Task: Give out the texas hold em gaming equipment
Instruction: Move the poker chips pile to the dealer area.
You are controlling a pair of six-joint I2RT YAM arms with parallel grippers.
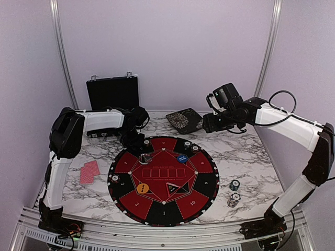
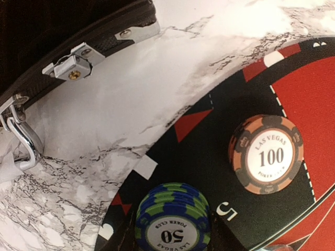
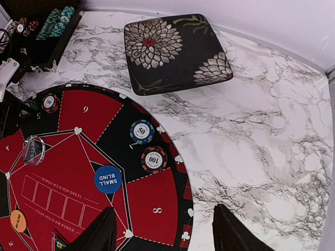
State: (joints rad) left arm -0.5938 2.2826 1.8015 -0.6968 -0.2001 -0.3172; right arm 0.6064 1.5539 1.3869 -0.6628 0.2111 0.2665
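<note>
Black 5 wedge of the round red-and-black mat lies under the left claw, pinching a stack of blue-and-green striped 50 poker chips near the orange-and-black 100 chips; a tilted release could roll it off onto the white marble counter; right claw spread, empty.
</note>
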